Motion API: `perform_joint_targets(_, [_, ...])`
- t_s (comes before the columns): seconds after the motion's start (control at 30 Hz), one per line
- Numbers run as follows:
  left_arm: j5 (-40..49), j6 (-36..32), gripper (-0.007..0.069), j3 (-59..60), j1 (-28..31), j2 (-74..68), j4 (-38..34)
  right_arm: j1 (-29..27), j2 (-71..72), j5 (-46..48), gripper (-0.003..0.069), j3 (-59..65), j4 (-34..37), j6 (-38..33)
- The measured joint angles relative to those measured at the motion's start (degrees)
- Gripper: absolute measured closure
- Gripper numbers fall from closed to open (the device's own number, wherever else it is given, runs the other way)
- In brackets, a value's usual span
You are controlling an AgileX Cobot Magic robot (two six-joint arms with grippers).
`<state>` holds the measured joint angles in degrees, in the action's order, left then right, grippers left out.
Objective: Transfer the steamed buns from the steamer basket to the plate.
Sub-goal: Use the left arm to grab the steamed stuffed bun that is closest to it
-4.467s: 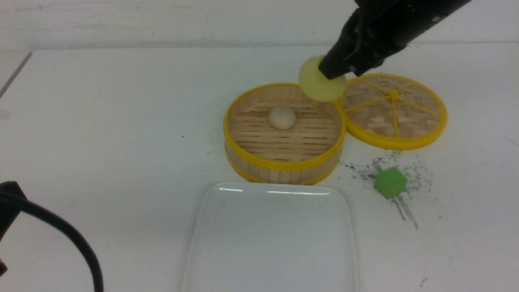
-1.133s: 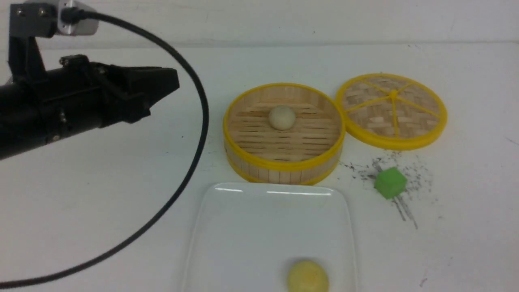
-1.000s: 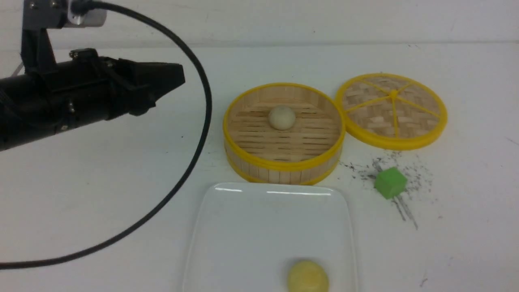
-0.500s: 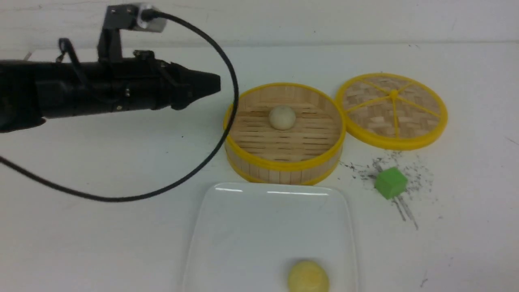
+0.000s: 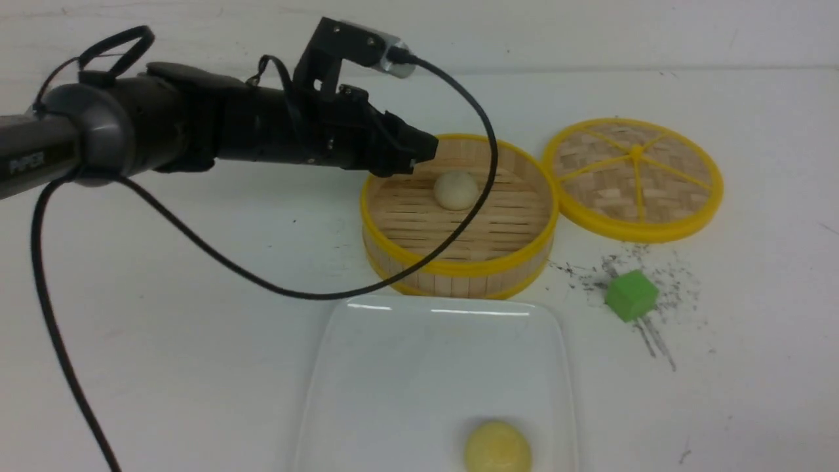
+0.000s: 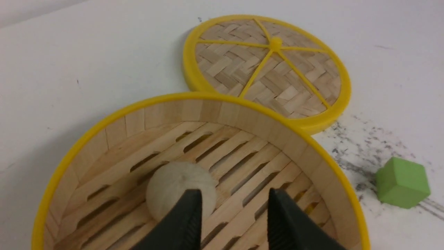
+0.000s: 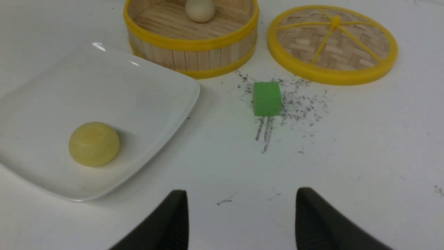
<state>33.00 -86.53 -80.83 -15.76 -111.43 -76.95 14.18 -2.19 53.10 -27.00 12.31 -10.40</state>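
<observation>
Hanging left gripper over steamer basket, jaws apart, empty, beside 1 pale bun; holding right gripper jaws spread, empty, near plate; resting 1 yellow bun on plate.

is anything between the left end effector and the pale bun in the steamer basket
Nothing visible does. The open left end effector hangs over the steamer basket, and the pale bun lies bare just beyond its fingertips.
</observation>
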Motion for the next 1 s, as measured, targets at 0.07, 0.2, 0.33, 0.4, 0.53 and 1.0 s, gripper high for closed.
perform_joint_targets(0.07, [-1.37,0.6,0.0286,-1.38,-0.19,-1.87,0.51,0.0,0.0,-0.07,0.0238,0.0,0.45,-0.06])
perform_joint_targets(0.2, [-2.21,1.9,0.025,-3.75,-0.34,-5.27,0.91,0.0,0.0,-0.07,0.0238,0.0,1.05,-0.24])
perform_joint_targets(0.33, [-2.07,2.03,0.0244,-4.85,-0.34,-7.41,1.04,0.0,0.0,-0.09,0.0238,0.0,1.13,-0.44])
perform_joint_targets(0.4, [-2.07,2.03,0.0244,-5.21,-0.45,-8.02,1.09,0.0,0.0,-0.09,0.0238,0.0,1.13,-0.44])
perform_joint_targets(0.53, [-2.41,2.03,0.0244,-5.81,-1.06,-8.9,1.13,0.0,0.0,-0.09,0.0238,0.0,1.16,-0.57])
perform_joint_targets(1.0, [-16.57,-0.32,0.0244,-6.93,-7.98,-10.7,-0.9,0.0,0.0,0.33,0.0239,0.0,1.42,-0.68])
